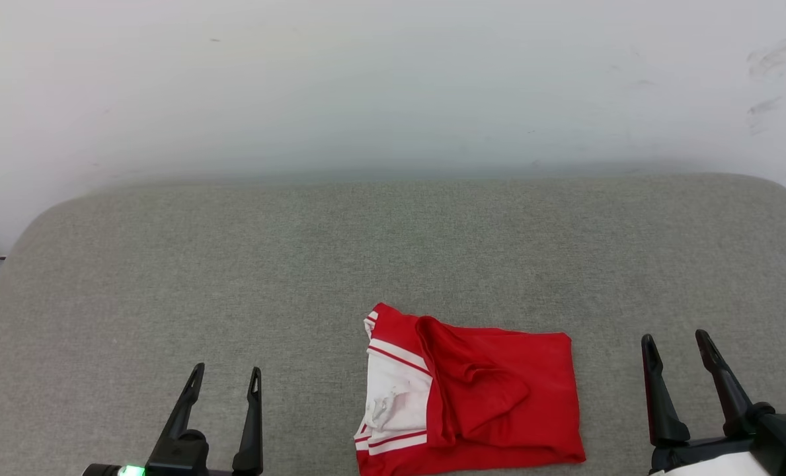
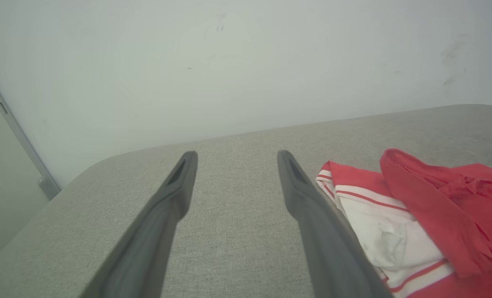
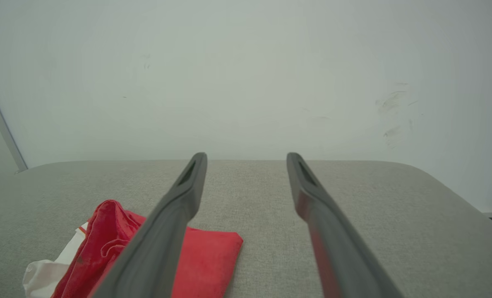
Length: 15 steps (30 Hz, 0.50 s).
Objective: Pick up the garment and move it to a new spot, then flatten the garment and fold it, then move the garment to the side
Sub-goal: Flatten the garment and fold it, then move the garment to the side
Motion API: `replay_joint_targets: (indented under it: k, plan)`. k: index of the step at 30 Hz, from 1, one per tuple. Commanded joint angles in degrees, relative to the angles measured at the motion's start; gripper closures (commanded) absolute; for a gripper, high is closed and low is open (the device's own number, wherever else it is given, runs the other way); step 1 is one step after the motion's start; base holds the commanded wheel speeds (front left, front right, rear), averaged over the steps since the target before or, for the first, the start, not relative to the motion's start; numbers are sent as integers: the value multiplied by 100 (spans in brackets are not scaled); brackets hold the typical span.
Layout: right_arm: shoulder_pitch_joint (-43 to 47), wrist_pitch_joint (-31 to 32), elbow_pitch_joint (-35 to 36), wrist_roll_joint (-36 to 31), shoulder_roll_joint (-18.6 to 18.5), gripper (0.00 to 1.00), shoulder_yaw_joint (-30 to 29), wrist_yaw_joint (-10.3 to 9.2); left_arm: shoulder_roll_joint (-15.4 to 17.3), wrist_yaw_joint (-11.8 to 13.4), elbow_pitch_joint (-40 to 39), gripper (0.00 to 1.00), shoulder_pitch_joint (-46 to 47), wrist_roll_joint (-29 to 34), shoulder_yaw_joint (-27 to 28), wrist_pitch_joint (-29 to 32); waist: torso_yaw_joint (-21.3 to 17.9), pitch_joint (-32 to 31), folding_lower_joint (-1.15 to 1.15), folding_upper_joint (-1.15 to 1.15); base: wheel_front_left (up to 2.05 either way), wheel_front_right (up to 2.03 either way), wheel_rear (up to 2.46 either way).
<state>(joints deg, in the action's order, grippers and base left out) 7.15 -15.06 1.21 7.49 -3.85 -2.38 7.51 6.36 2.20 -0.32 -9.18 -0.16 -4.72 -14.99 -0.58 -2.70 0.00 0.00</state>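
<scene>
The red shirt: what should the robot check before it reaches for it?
1. Left gripper open, holding nothing: ok.
2. Right gripper open, holding nothing: ok.
3. Garment lies between both grippers, touching neither: ok.
4. Garment spread flat: not ok; red cloth is bunched over the white sleeve.
5. Lettered side up: cannot tell.
6. Garment rests on the grey surface: ok.

Black left claw [image 1: 227, 367], right claw [image 1: 674, 335], green light [image 1: 130, 471]
</scene>
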Motion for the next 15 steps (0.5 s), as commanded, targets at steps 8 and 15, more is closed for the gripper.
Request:
replay_joint_targets:
  k: [8, 15]
  plan:
    - [73, -11, -43, -77, 74, 0, -11, -5, 27, 36, -39, 0, -98, -49, 11, -25, 42, -26, 0, 0, 0, 0, 0]
    - [-431, -10, 32, 36, -197, 0, -189, -5, 9, 49, -25, 0, -90, -72, 21, -25, 69, -12, 0, 0, 0, 0, 0]
